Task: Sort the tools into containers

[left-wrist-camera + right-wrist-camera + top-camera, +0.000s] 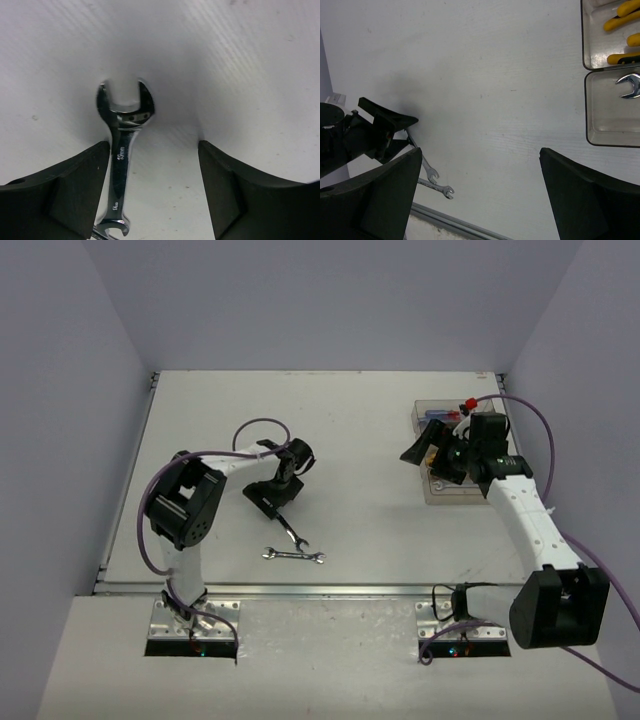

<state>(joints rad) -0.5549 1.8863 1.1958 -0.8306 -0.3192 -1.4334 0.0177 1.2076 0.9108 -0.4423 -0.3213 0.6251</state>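
Right hand [479, 167] near bin [601, 125] with wrench [630, 85]

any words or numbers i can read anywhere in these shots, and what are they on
"12mm", as best it reads: stamped on the shank of the wrench lying between the open jaws of the left gripper. The "mm" is clear, the digits are blurred.
A second size stamp near the same wrench's lower end: too blurred to read.
No other text is readable in any view.
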